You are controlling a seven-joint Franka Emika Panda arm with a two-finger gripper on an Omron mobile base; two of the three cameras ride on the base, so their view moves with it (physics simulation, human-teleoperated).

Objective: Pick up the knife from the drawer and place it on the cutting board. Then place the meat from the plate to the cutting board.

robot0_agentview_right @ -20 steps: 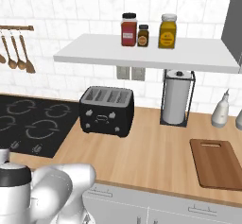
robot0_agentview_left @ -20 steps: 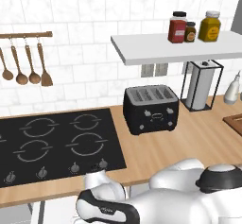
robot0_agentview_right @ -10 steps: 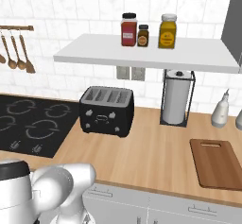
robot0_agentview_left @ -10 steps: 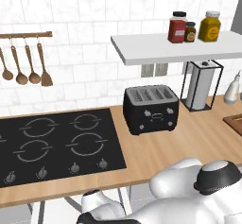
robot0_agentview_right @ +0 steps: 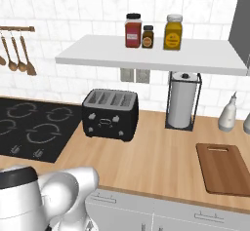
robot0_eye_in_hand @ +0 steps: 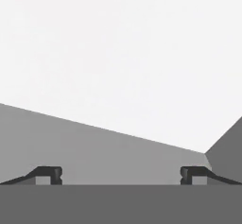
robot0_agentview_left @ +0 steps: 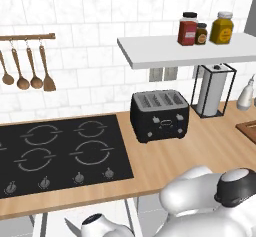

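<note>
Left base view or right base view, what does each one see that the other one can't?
Left base view: most of the black stove with four full rings, and just a corner of the cutting board. Right base view: the whole cutting board with its handle slot, and part of the stove. Both: the black toaster, the shelf with three jars, the paper towel roll and the hanging wooden spoons.

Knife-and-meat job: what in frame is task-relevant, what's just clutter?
Job:
cutting board, bare
hand, open, holding nothing

Lying about:
toaster
stove
paper towel roll
three jars on the shelf
wooden spoons on the wall rail
</note>
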